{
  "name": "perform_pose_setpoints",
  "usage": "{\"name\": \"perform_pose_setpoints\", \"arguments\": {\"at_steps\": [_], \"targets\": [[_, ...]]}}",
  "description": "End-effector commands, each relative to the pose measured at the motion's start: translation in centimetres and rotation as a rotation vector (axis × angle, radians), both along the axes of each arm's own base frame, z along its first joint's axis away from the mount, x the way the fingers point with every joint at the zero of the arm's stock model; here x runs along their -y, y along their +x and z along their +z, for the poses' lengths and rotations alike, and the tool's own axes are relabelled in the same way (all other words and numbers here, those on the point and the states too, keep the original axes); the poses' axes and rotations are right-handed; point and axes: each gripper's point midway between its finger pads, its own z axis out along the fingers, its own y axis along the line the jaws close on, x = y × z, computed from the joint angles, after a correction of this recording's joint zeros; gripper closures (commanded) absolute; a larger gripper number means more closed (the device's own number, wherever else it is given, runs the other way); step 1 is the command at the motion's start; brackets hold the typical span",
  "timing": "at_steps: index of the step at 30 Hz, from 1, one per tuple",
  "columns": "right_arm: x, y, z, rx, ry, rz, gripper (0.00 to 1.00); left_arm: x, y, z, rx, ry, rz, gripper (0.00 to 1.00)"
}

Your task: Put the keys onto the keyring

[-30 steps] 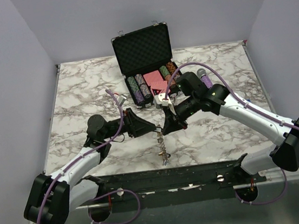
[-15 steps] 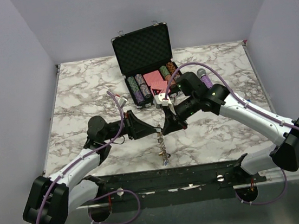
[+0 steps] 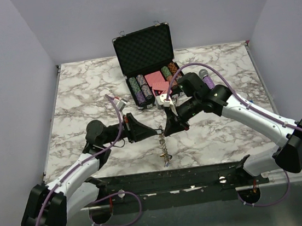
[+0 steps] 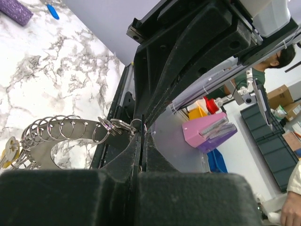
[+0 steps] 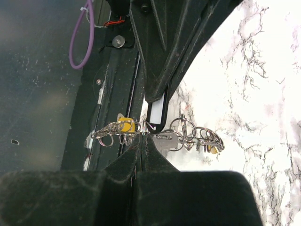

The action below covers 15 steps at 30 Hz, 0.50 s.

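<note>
The keyring (image 3: 164,151) is a silver ring fringed with small split rings; it hangs between both grippers above the table's front middle. My right gripper (image 3: 166,131) is shut on the ring's top, as the right wrist view (image 5: 143,137) shows. A silver key blade (image 5: 167,141) and a yellow key head (image 5: 124,125) hang on the ring. My left gripper (image 3: 154,130) is shut on a black key tag with a white label (image 5: 157,113), its tip touching the ring. In the left wrist view my left gripper (image 4: 141,137) holds the tag edge-on next to the keyring (image 4: 61,129).
An open black chip case (image 3: 146,53) with chip rows stands at the back middle. A purple microphone (image 3: 206,78) lies behind the right arm. The black front rail (image 3: 165,180) runs under the hanging ring. A small blue object (image 4: 52,11) lies on the marble.
My left arm's elbow has shifted left and towards the front. Both grippers stay together at the ring's top, and the ring hangs as before.
</note>
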Motion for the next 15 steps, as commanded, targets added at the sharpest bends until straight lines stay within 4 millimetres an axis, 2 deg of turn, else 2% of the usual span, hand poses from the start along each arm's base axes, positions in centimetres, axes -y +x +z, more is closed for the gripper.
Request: {"name": "perform_pose_setpoints", "arguments": {"at_steps": [1,8,15], "targets": [[-0.2,-0.2,1.7,0.029,0.056,0.011,1.0,-0.6,-0.1,0.2,-0.006,-0.035,0.071,1.0],[-0.1,-0.2,1.9,0.011,0.063,-0.008,1.0,-1.3,-0.6,-0.5,-0.033,-0.059,0.112,1.0],[0.0,0.1,1.9,-0.004,0.067,-0.027,1.0,-2.0,-0.4,-1.2,-0.048,-0.064,0.189,1.0]]}}
